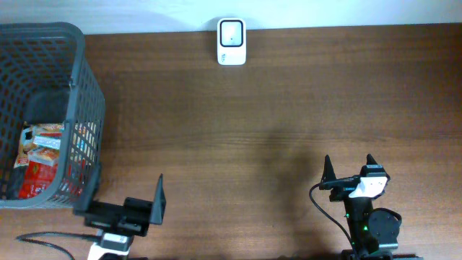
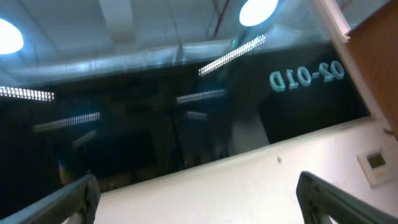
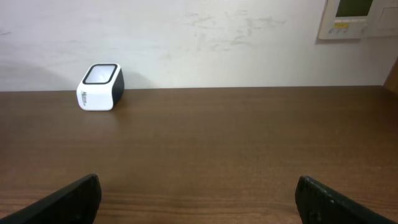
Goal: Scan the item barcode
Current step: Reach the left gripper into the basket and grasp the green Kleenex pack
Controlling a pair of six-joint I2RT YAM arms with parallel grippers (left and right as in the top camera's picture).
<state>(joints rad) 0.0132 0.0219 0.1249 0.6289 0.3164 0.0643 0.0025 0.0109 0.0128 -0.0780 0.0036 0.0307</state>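
Several snack packets (image 1: 42, 148), red and orange, lie in the grey mesh basket (image 1: 86, 79) at the table's left; no barcode shows on them. The white scanner (image 1: 231, 42) stands at the far edge, its window facing up, and also appears far left in the right wrist view as the scanner (image 3: 99, 87). My left gripper (image 1: 126, 193) sits open beside the basket's near right corner. It is tilted upward, so the left gripper (image 2: 199, 208) sees only wall, a dark window and ceiling lights. My right gripper (image 1: 349, 162) is open at the front right, its fingers (image 3: 339, 199) low over bare wood.
The brown wooden table (image 1: 274, 115) runs from the basket to the right edge. A white wall stands right behind the scanner. A wall control panel (image 3: 354, 17) hangs at the upper right. Cables trail from both grippers at the front edge.
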